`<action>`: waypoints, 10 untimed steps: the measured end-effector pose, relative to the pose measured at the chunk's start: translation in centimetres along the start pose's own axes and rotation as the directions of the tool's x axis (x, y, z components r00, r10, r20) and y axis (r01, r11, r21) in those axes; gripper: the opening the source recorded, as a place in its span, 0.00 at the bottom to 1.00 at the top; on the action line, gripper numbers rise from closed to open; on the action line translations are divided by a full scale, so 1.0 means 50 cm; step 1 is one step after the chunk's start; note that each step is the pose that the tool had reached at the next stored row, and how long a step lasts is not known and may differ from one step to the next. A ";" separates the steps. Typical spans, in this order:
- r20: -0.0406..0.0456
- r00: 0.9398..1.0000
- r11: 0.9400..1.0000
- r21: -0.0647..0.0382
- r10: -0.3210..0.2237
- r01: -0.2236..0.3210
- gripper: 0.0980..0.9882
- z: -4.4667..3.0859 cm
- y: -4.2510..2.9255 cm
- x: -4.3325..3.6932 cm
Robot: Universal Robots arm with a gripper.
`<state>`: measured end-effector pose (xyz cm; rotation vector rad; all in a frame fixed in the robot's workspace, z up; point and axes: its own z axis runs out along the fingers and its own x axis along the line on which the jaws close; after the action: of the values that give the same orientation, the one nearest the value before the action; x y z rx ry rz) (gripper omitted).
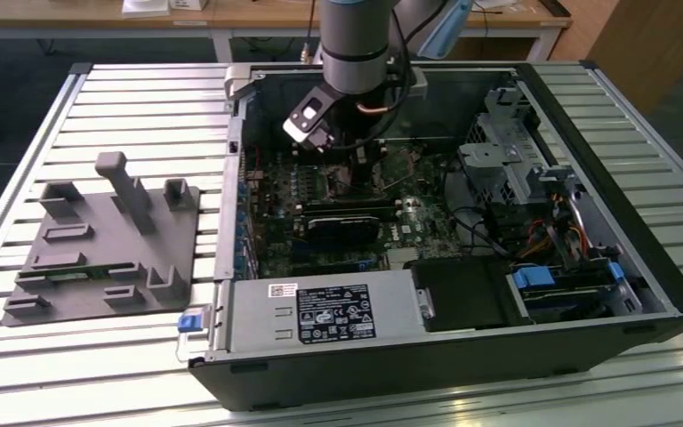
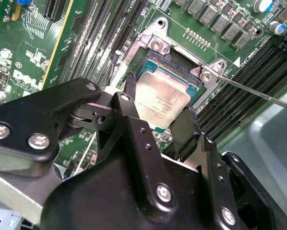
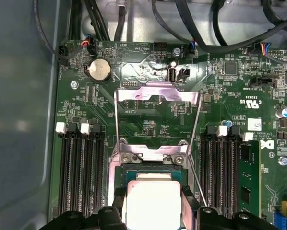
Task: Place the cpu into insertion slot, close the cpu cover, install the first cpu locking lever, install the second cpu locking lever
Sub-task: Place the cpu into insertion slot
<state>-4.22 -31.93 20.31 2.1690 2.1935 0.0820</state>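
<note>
cpu (image 2: 162, 98) gripped by pincer (image 2: 161, 97) over insertion slot (image 2: 149, 57)

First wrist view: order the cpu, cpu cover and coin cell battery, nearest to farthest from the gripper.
1. cpu, held in the gripper.
2. cpu cover, standing open just past the cpu.
3. coin cell battery, on the board past the cover.

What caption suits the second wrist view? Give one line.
Gripper holds the cpu at the uncovered insertion slot, between rows of memory slots.
</note>
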 end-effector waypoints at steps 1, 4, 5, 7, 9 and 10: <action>0.000 1.000 1.000 0.000 0.000 0.000 0.49 0.001 0.000 0.000; 0.001 1.000 1.000 0.001 0.000 0.000 0.49 0.005 0.000 0.000; 0.001 1.000 1.000 0.001 0.000 0.000 0.49 0.007 -0.001 0.000; 0.001 1.000 1.000 0.001 0.000 0.000 0.49 0.008 -0.001 0.000; 0.002 1.000 1.000 0.001 0.000 0.000 0.49 0.010 -0.001 0.000; 0.002 1.000 1.000 0.001 0.000 0.000 0.49 0.010 -0.001 0.000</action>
<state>-4.22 -31.93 19.79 2.1689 2.1935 0.0787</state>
